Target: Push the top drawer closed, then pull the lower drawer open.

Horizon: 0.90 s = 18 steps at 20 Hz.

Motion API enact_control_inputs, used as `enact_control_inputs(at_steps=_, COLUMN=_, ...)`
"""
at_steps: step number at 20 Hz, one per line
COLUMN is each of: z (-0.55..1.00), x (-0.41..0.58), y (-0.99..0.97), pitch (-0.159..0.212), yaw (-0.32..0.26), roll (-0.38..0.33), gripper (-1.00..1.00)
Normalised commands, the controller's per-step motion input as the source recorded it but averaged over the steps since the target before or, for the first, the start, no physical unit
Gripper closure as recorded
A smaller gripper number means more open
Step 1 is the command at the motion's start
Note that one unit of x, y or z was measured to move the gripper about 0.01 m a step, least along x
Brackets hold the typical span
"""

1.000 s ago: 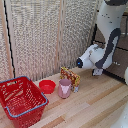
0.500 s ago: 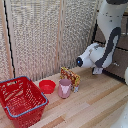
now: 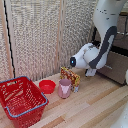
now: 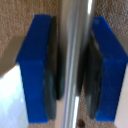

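1. Straddling a slim silver bar handle (image 4: 77, 30), the gripper (image 4: 75, 70) has one blue finger (image 4: 32, 65) on each side of it in the wrist view.
2. The dark pads (image 4: 52, 75) on the inner faces of the fingers sit right against the bar. The jaws look drawn in to little more than its thickness and clamped on it, though blur softens the contact lines.
3. Brown, grainy wood fills the background behind the bar in the wrist view.
4. In the exterior view the white Panda arm (image 3: 102, 45) comes down from the upper right and bends toward the dark cabinet at the exterior view's right. Its wrist is level with the lower drawer (image 3: 117, 67), and the fingertips are hidden behind the arm's own body.
5. The lower drawer is the shorter brown front, low on the cabinet and just above the wooden tabletop (image 3: 95, 107).
6. The top drawer (image 3: 123, 37) is directly above it and partly covered by the arm. How far in or out either front stands cannot be judged from this angle.
7. Well away from the cabinet, at the exterior view's left, a red shopping basket (image 3: 17, 97) stands on the tabletop.
8. Between the basket and the arm are a red bowl (image 3: 47, 86), a pink cup (image 3: 64, 88) and a yellow-orange snack packet (image 3: 71, 76). The packet is upright just behind the cup.
9. A pale slatted screen (image 3: 40, 40) backs the scene.
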Motion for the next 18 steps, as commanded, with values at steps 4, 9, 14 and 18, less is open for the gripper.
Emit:
enact_control_inputs(at_steps=4, z=-0.07, x=0.039, y=0.5, pitch=0.001, yaw=-0.001, roll=0.077, gripper=-1.0)
enact_control_inputs(at_steps=9, z=0.0, x=0.154, y=0.37, pitch=0.057, yaw=0.01, roll=0.024, gripper=-1.0)
enact_control_inputs(at_steps=14, z=0.16, x=0.174, y=0.18, pitch=0.028, yaw=0.009, roll=0.07, gripper=-1.0)
enact_control_inputs(at_steps=18, z=0.45, x=0.355, y=0.01, pitch=-0.001, yaw=-0.053, roll=0.192, gripper=-1.0)
